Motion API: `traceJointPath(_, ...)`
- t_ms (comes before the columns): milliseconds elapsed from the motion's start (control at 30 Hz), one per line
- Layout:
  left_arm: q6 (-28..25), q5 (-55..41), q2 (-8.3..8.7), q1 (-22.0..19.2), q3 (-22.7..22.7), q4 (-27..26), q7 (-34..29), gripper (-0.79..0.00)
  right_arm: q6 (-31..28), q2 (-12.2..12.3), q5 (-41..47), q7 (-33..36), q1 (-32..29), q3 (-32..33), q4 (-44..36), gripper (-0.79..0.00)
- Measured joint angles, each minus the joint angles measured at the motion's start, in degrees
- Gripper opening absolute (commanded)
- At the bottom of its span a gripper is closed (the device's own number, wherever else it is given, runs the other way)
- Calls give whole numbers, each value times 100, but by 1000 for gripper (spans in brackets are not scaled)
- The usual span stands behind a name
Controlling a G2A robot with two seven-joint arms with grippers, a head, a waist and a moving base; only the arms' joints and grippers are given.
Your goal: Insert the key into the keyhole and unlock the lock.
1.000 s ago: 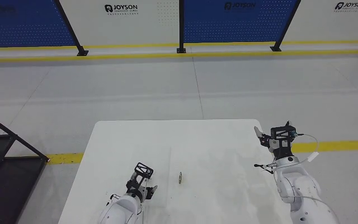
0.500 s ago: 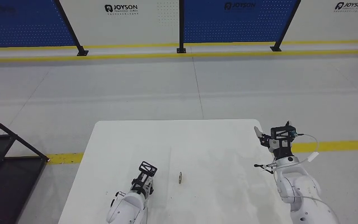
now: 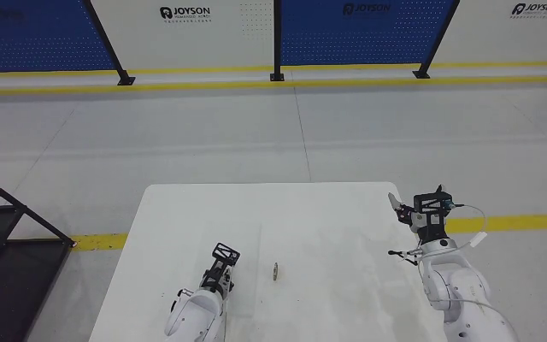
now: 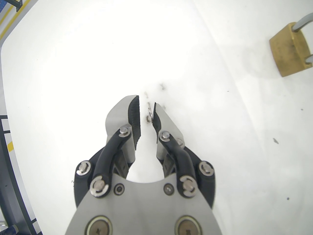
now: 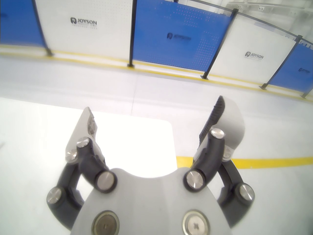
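A brass padlock (image 4: 291, 50) with a steel shackle stands upright on the white table (image 3: 325, 214); the top view shows this padlock (image 3: 275, 271) near the table's middle front. My left gripper (image 4: 146, 110) is low over the table to the left of the padlock, fingers drawn in to a narrow gap. A small silver key (image 4: 149, 113) sits between the tips, against one pad. From above, the left gripper (image 3: 226, 254) points toward the far edge. My right gripper (image 5: 155, 108) hangs open and empty by the table's right edge, also seen as the right gripper (image 3: 417, 205).
A black rack (image 3: 26, 231) stands off the table's left side. Blue and white fence panels (image 3: 359, 30) line the far floor. Small dark specks (image 4: 162, 86) mark the table ahead of the left gripper. The table's far right corner (image 5: 168, 125) is near the right gripper.
The left gripper's fingers have drawn together from a wide spread to a narrow gap, and the arm shifted slightly forward. The right arm and the padlock have not moved.
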Motion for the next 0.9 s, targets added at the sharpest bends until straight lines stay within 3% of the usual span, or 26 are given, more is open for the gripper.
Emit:
traceJointPath(133, -7, -3, -5, 3, -22, -5, 18, -650, 0, 0, 0, 0, 0, 0, 0, 0)
traceJointPath(333, -41, -22, -9, 30, -72, -45, 28, -782, 0, 0, 0, 0, 0, 0, 0, 0)
traceJointPath(667, -120, -68, -17, 62, -135, -85, 35, -785, 0, 0, 0, 0, 0, 0, 0, 0)
traceJointPath(900, -231, -195, 12, 341, -324, -513, 236, -785, 0, 0, 0, 0, 0, 0, 0, 0)
